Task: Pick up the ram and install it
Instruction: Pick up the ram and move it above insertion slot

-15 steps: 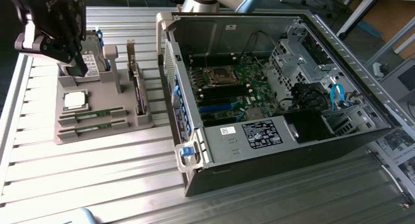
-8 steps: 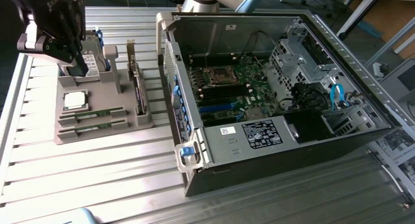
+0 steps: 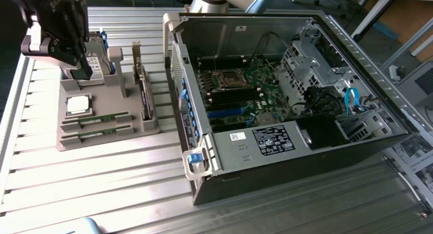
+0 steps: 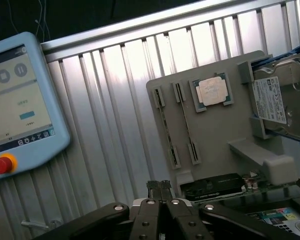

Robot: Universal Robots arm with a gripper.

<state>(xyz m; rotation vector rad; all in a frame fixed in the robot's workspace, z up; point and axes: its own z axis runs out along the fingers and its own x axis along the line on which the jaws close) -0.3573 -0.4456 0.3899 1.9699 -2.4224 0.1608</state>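
- Ram comes as two thin green sticks, one [image 4: 165,131] beside the other [image 4: 186,122], each lying on edge in its own slot of the grey holder [image 4: 225,135]; seen edge-on, their chips and labels cannot be made out.
- The gripper [image 4: 160,188] has its two fingertips pressed together with nothing between them.
- In the exterior view the gripper [image 3: 84,71] is dark against the parts behind it, so its tips are hard to pick out there, and its upper body is cut off by the frame edge.
- The hard drive [image 4: 282,100] stands at the holder's end under the gripper and is partly cut off in the wrist view.
- The ram lies well apart from the gripper, untouched, at the holder's far end from it.
- The square silver CPU [image 3: 78,104] sits between the gripper and the nearer stick [image 3: 95,120].
- A graphics card [image 3: 143,92] stands on edge along the holder's side, off to one side of the gripper.
- The open computer case [image 3: 203,163] is farther from the gripper than the holder, and its motherboard [image 3: 247,92] is partly hidden by brackets and cables.
- A pale blue pendant [image 4: 20,100] with a red button is cut off at the frame edge.
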